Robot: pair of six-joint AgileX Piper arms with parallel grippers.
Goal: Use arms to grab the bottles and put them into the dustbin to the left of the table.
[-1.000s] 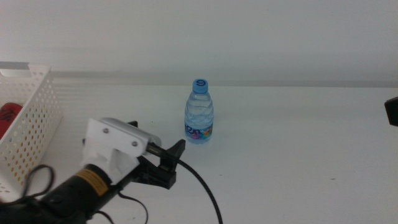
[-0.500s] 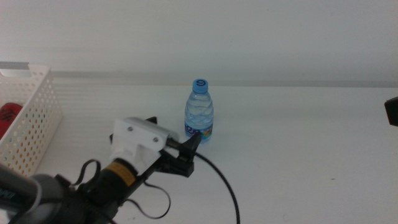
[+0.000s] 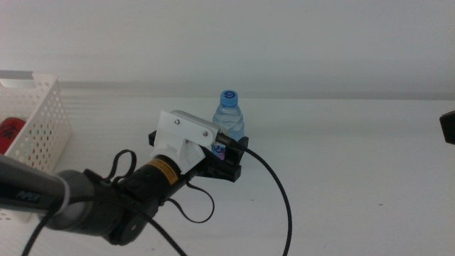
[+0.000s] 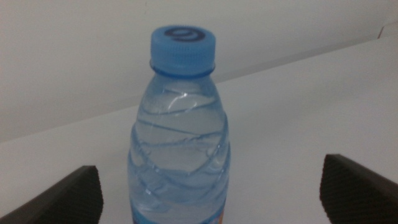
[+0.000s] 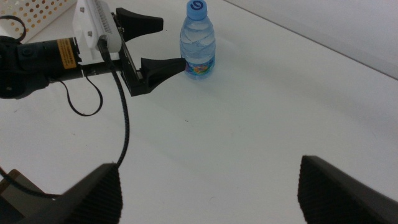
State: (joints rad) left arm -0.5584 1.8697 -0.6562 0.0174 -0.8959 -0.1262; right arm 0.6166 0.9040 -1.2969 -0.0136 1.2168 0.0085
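A small clear water bottle [image 3: 229, 114] with a blue cap stands upright mid-table. My left gripper [image 3: 226, 146] has come in from the lower left and is open, its black fingertips just short of the bottle's lower body. The left wrist view shows the bottle [image 4: 180, 143] beyond the two spread jaws of the left gripper [image 4: 211, 186], nearer the left one, with gaps on both sides. The right wrist view looks down on the bottle [image 5: 198, 40] and the left gripper [image 5: 174, 43] from a distance. My right gripper [image 5: 217, 193] is open and holds nothing.
The white perforated dustbin [image 3: 39, 124] stands at the table's left edge, with something red [image 3: 8, 131] inside it. Its corner also shows in the right wrist view as the dustbin [image 5: 43, 9]. A black cable [image 3: 281, 199] trails behind the left arm. White tabletop [image 3: 355, 178] stretches to the right.
The left gripper has moved forward and to the right across the table. It was farther from the bottle; now its open jaws are just short of it. The bottle has not moved.
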